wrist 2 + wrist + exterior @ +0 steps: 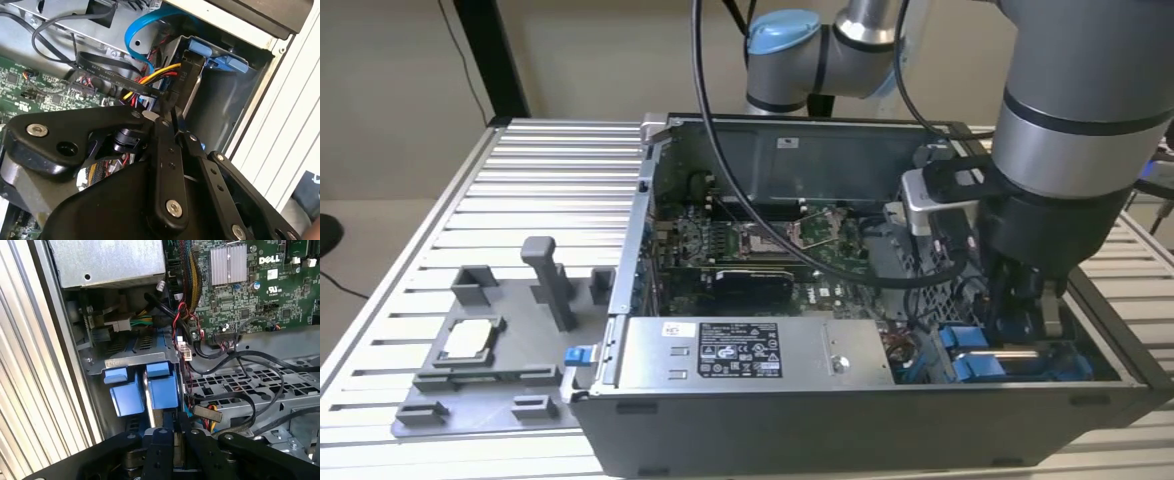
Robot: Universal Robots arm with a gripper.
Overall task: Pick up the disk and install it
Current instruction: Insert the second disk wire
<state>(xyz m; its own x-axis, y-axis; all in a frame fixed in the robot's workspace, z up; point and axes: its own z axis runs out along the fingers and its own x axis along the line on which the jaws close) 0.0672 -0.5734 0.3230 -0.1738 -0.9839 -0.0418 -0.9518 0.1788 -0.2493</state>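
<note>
The ribbed metal tabletop (494, 210) carries an open computer case (854, 420), and the grey arm (1067, 120) reaches down into the case's corner at about four o'clock in the exterior view. On the tabletop at about eight o'clock sits a grey fixture tray (480, 385) with a small square chip (470, 338) in it, well apart from the arm. Along the near wall of the case lies a large silver box (747, 352) with a black-and-white label.

The claw (175, 432) is down at the drive bay (142, 357), and this is where the disk (152, 417) is: standing on edge, its thin metal side between two blue carrier tabs (162, 387), partly sunk into the bay. In both wrist views the black fingers (167, 165) lie close together on that thin edge, so I judge the claw clamped on the disk, though the contact itself is partly hidden by the links.

What matters here is direction: the disk's long axis runs level along the near wall, across the arm's downward reach. Black cables (240, 390) and a yellow-and-red wire bundle (150, 77) sit just beside the slot, near the fingers but apart from them.
</note>
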